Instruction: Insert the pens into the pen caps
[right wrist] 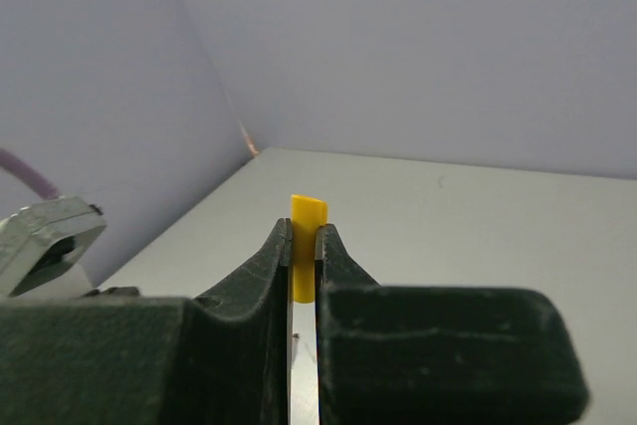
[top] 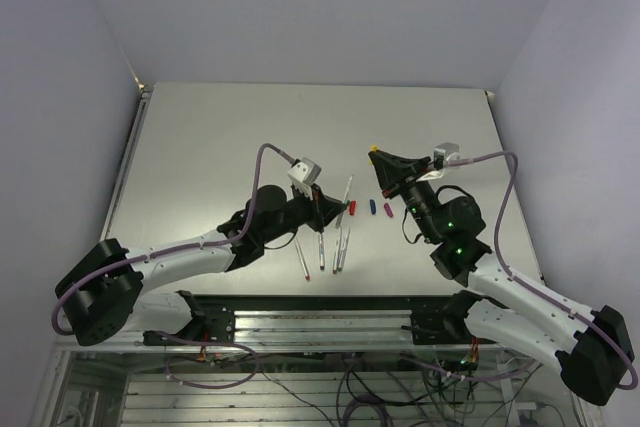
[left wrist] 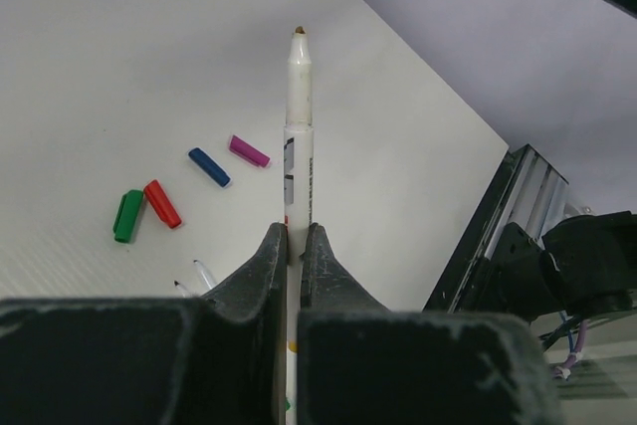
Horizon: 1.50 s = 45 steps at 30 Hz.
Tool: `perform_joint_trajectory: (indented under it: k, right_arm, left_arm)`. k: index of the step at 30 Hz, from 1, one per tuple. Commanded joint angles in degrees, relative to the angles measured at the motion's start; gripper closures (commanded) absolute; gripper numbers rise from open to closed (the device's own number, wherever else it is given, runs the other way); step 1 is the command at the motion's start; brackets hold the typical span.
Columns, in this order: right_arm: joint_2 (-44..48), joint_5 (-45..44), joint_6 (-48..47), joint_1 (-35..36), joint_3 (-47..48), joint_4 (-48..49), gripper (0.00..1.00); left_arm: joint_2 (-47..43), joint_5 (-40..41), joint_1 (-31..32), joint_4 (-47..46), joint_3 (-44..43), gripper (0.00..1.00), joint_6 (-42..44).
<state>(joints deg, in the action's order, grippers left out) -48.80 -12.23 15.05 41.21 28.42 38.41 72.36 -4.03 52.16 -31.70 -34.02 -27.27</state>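
**Left gripper** [left wrist: 296, 236]: black fingers pressed together, pinching the held pen [left wrist: 299, 116] by its lower barrel. The pen runs straight out past the fingertips, tip end away from the wrist, over the table [top: 220, 147].

**Held pen:** slim round white plastic barrel with a tapered nose, a small dark tip and dark print down one side.

**Right gripper** [right wrist: 304, 229]: fingers closed on the yellow cap [right wrist: 307, 246], whose squared end juts a little past the fingertips. It is carried above the table, near the held pen but apart from it.

**Loose caps:** green cap [left wrist: 127, 216] and red cap [left wrist: 161, 203] lie just beside each other. The blue cap [left wrist: 209, 167] and purple cap [left wrist: 249, 150] come further along. All are short smooth plastic capsules lying flat, beyond the left fingertips.

**Loose pens** [top: 321, 250]: four thin white sticks, roughly parallel, flat on the table towards its near edge, beside the left arm.

**Table:** flat, matte, off-white and rectangular, with a metal rail [top: 320, 317] along the near edge.

**Walls** [top: 300, 7]: plain pale lilac-grey, closing in three sides.
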Motion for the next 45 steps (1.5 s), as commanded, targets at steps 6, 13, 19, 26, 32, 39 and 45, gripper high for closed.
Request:
perform_joint_trajectory:
  k: [6, 13, 19, 26, 32, 39, 45]
  right_arm:
    - [0.89, 9.32, 3.64, -0.13, -5.29, 11.85, 1.00]
    - [-0.58, 12.19, 5.01, -0.15, -6.99, 20.43, 1.00]
    - [-1.77, 12.26, 5.08, -0.15, -6.71, 22.12, 1.00]
    - [-2.54, 11.46, 4.06, -0.14, -6.55, 21.85, 1.00]
    - [-2.49, 10.53, 3.95, -0.12, -6.96, 21.27, 1.00]
    - [-2.20, 9.43, 3.76, -0.17, -7.62, 20.71, 1.00]
    - [-2.87, 8.62, 3.42, -0.17, -7.96, 21.09, 1.00]
  left_arm:
    - [0.60, -6.03, -0.20, -10.38, -0.99, 0.93, -3.14]
    - [1.54, -9.02, -0.12, -16.32, 0.65, 0.93, -6.54]
    - [0.93, -9.23, -0.09, -17.03, 1.59, 0.93, -6.97]
    - [-0.01, -9.63, -0.08, -16.16, 1.50, 0.93, -5.87]
    - [-0.19, -9.34, -0.04, -16.62, 1.86, 0.93, -5.77]
    - [-0.55, -9.22, -0.01, -16.61, 1.83, 0.93, -5.53]
    - [-0.06, -10.12, -0.09, -17.30, 1.80, 0.93, -5.56]
